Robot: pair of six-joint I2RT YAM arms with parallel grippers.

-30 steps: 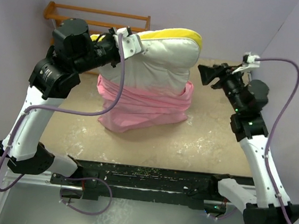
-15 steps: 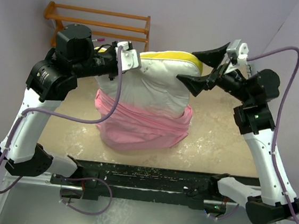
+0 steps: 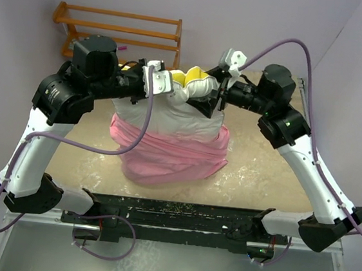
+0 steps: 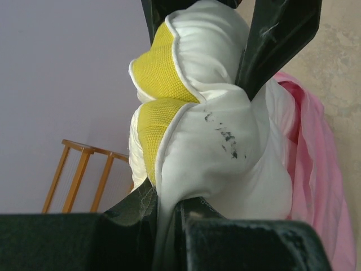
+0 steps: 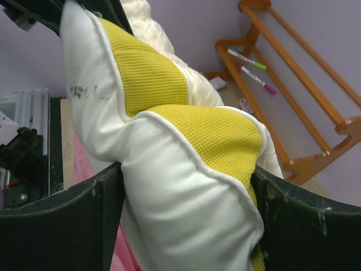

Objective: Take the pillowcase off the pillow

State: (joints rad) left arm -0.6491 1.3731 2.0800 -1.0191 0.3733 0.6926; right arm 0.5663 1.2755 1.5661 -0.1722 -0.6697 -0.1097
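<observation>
Satin pillowcase [image 3: 166, 156] sagged around the lower half of the pillow [image 3: 190, 114], which stood upright on the counter [image 3: 261, 170]. My left jaws were pinched onto its yellow-banded top edge, and my right jaws were closing on that edge close beside them. The pillow seemed light and squashy and the cover slippery, best gripped by a bunched fold.

Beige speckled tabletop [image 3: 254, 182] is marked with pale scuffs. Shiny pink satin pillowcase [image 3: 166, 156] is bunched directly on it near centre, around the base of an upright cream-white pillow [image 3: 177, 109]. Orange-brown wooden slatted rack [image 3: 129, 15] is set at far left corner
</observation>
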